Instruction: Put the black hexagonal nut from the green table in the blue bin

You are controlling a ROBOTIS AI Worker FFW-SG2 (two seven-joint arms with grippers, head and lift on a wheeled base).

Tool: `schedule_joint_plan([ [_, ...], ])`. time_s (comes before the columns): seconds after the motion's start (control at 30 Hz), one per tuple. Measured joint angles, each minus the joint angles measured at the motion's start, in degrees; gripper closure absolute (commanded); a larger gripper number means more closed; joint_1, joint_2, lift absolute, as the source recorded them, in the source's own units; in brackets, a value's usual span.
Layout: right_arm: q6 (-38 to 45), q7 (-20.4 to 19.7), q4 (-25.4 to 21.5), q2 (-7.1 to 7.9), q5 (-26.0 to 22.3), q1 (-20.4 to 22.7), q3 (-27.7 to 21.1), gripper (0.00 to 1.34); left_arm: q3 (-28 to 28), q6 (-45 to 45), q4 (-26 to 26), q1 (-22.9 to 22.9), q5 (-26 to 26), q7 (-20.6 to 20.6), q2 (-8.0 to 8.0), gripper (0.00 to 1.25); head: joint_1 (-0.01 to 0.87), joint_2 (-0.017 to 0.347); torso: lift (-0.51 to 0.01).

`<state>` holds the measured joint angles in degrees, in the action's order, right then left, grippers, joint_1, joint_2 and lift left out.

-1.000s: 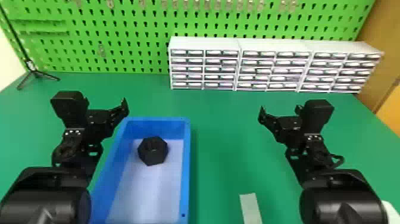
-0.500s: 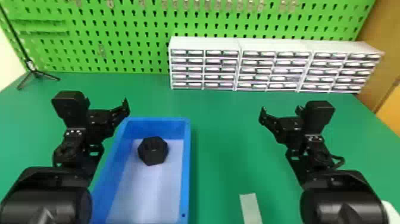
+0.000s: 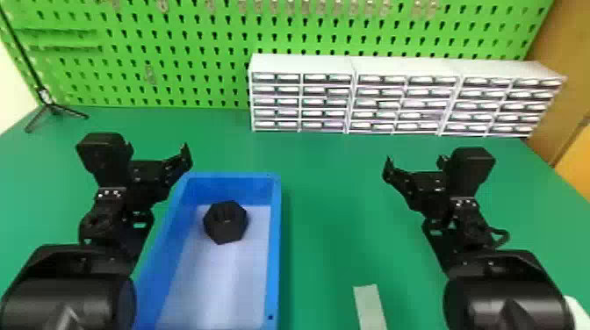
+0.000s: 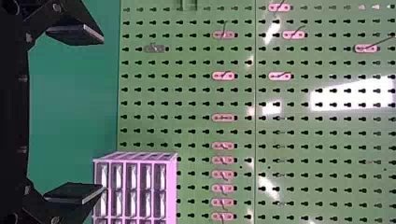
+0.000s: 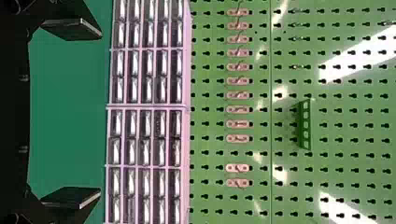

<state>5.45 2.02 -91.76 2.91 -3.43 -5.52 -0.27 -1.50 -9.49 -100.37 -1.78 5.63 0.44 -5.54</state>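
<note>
Two grippers are hanging released, fingers spread wide: the left gripper (image 3: 159, 151) beside the left edge of one blue bin (image 3: 274, 254), the right gripper (image 3: 415, 161) well apart from it. One black hexagonal nut (image 3: 225, 221) is lying inside the bin, to the right of the left gripper and nearer the far wall, with bin floor extending toward the robot. Green table (image 3: 329, 210) is stretching between the bin's right edge and the right gripper. Three drawer cabinets (image 3: 303, 63) are standing beyond both grippers; one pale strip (image 3: 371, 307) is lying left of the right arm, nearer the robot.
</note>
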Motion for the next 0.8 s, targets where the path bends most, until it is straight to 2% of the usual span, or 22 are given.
schedule_joint_plan([
  [0.8, 0.2, 0.0, -0.2, 0.16, -0.2, 0.0, 0.2, 0.12, -0.2, 0.0, 0.0, 0.3, 0.3, 0.0, 0.00, 0.16, 0.686, 0.028, -0.096],
])
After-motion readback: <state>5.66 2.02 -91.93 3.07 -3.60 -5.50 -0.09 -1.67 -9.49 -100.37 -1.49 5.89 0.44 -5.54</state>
